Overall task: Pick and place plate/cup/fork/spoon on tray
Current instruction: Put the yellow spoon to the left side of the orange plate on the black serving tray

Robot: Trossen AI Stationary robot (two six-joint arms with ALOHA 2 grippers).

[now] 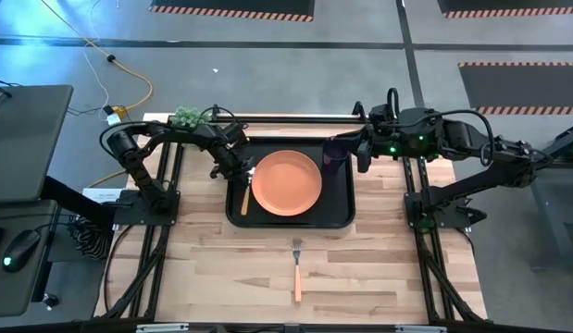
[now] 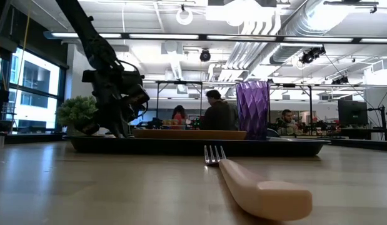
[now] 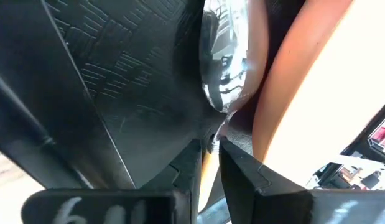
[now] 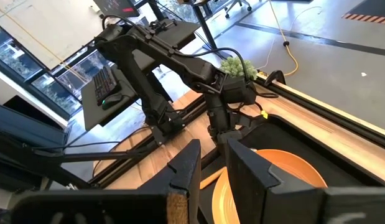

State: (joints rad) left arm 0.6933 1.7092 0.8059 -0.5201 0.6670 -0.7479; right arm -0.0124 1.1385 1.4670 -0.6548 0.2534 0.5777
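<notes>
I'm working in what looks like an open-plan robotics lab or industrial office. Overhead I see exposed ducts [image 2: 287, 25] and strip lights under a bare ceiling. Beyond my wooden table [image 1: 221, 268], people [image 2: 217, 112] sit at desks with monitors [image 2: 351, 112]. The floor is grey concrete with hazard-striped mats [image 1: 232, 9], and a yellow cable [image 1: 129, 69] runs across it. Beside the rig a desk holds a keyboard [image 4: 105, 81] and a mouse [image 1: 22, 245]. Large windows [image 2: 30, 94] line one wall.

Fork [image 1: 297, 270] on open table; plate [image 1: 286, 182], cup [image 1: 334, 154] crowd tray [image 1: 340, 215].
</notes>
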